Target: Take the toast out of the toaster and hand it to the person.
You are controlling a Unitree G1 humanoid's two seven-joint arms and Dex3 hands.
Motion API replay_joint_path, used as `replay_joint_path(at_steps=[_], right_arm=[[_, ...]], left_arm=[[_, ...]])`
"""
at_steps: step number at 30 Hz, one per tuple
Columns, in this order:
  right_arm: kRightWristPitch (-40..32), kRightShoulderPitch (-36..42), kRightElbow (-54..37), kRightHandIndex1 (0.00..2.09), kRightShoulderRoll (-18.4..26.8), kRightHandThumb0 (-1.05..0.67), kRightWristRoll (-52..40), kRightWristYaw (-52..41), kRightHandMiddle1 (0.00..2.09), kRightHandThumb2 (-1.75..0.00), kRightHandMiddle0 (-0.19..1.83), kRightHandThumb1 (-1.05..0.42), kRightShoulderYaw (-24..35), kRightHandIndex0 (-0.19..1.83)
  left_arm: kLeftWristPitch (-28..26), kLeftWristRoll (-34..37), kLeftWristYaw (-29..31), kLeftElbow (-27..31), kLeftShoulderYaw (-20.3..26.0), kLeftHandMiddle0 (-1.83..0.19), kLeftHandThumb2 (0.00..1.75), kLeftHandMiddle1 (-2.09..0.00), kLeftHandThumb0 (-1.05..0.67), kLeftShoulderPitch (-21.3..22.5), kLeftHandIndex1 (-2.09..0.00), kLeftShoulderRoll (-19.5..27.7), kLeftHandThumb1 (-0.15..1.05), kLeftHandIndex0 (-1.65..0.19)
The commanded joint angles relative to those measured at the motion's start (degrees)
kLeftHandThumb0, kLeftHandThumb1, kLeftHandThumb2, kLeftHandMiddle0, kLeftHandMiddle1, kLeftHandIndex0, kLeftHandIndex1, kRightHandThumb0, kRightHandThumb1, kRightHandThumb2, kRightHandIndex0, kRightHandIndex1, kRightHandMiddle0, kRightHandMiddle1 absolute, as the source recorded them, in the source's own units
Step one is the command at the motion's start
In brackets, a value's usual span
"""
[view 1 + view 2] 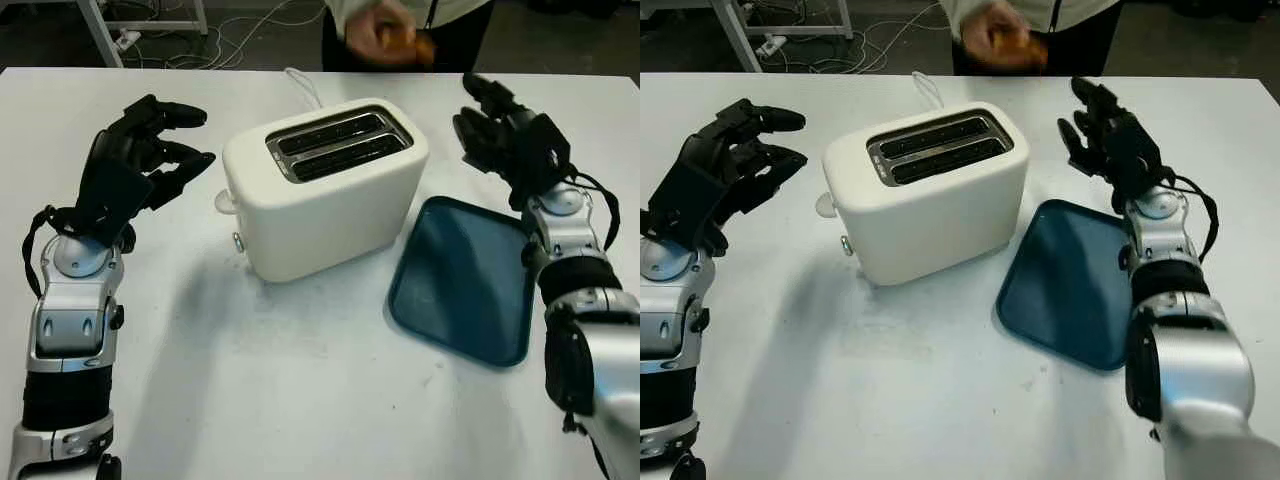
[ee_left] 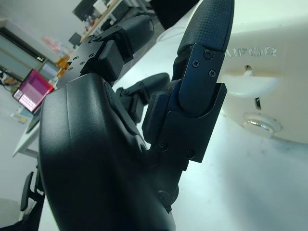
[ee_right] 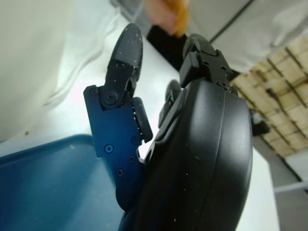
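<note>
**Toast at the person's hand; both my hands empty beside the toaster**

I am holding my left hand (image 1: 140, 160) in the air at 9 o'clock from the toaster (image 1: 325, 185), open and gripping nothing, close to the toaster's side but not touching it. I am holding my right hand (image 1: 505, 135) at 3 o'clock from the toaster, above the far corner of the blue tray (image 1: 465, 280), also open with nothing in it.

The toaster is standing mid-desk (image 1: 300, 400) with both slots showing dark and, as far as I can see, empty. Its white cord (image 1: 303, 87) is trailing off toward 12 o'clock. The tray is lying just beside the toaster at 4 o'clock, bare.

At 12 o'clock, past the desk's far edge, a person's hand (image 1: 385, 40) is closing around an orange-brown piece that I am taking to be the toast (image 1: 415, 45); it is blurred, so I am not certain.

Judgement: the hand-over step is looking finished. The next move is probably calling only for drawing both arms away from the toaster, keeping clear of its body and the tray.
</note>
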State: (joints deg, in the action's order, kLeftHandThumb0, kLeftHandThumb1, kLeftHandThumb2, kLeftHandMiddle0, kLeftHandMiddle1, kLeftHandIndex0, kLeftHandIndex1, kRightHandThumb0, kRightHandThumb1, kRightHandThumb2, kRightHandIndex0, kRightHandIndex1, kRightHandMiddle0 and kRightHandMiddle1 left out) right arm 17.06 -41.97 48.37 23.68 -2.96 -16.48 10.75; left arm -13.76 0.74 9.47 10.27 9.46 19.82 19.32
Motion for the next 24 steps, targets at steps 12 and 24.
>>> replay_joint_path(at_steps=[12,24], right_arm=[[-8.89,38.08,-54.60,0.12,-12.02,-0.69,-7.02,4.84,0.08,-0.70,0.26,-0.92,-2.39,0.23],[-15.95,45.55,-62.48,0.15,-19.23,-0.60,-5.33,10.36,0.04,-0.64,0.23,-0.92,-7.41,0.16]], left_arm=[[8.03,4.89,-2.75,2.12,4.33,-0.41,0.04,-1.11,-0.88,-9.05,-0.93,-6.44,0.92,-0.34],[18.06,1.21,-10.65,2.96,0.43,-0.31,0.18,-1.19,-0.92,-18.69,-1.04,-15.88,0.92,-0.23]])
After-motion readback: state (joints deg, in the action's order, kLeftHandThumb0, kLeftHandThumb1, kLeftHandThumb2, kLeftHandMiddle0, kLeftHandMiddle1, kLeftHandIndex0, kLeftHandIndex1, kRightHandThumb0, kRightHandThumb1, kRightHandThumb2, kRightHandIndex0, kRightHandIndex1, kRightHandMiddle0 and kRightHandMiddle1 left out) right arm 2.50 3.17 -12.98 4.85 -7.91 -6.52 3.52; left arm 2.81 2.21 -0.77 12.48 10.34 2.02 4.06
